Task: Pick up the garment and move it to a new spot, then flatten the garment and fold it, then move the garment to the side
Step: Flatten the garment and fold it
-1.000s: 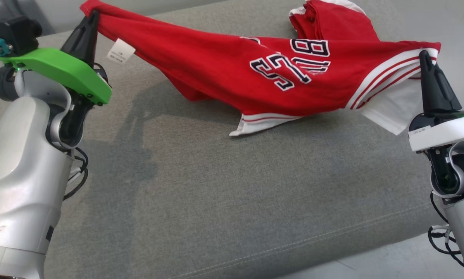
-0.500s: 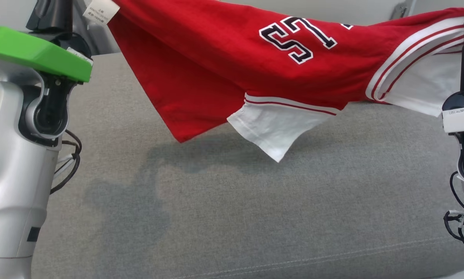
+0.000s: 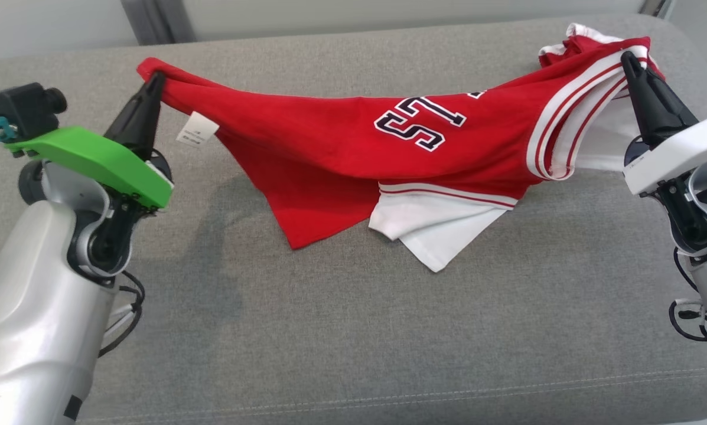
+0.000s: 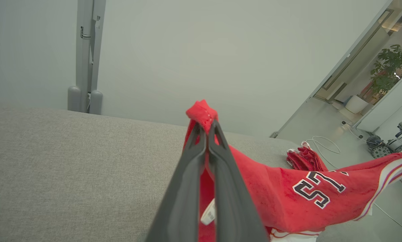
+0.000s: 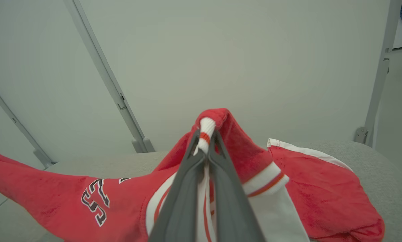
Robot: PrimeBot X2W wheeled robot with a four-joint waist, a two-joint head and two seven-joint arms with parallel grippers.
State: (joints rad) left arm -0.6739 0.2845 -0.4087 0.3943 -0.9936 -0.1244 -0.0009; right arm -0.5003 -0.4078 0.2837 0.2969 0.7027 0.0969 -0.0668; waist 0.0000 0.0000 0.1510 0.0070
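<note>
Hanging between the two arms in the head view, the garment (image 3: pixel 329 136) spans the cushion (image 3: pixel 329 342) from side to side. The left gripper (image 3: pixel 155 79) is pinched tight on a red corner at its left end, just above a white label (image 3: pixel 196 130). The right gripper (image 3: pixel 626 59) is pinched on the white-and-red striped trim at its right end. Both ends are raised. The middle sags, so a red flap and a white panel rest on the cushion between the arms.

From the left wrist, the left gripper (image 4: pixel 206 129) has its jaws pressed together on a bunched red fold that pokes out past the tips. The garment (image 4: pixel 271 195) trails down to the right, dark numerals showing.

From the right wrist, the right gripper (image 5: pixel 206 137) has its jaws together on a white band with a red stripe, and red cloth is humped over the tips. The garment (image 5: pixel 53 195) falls away lower left with the numerals, and a red heap lies on the cushion to the right.
</note>
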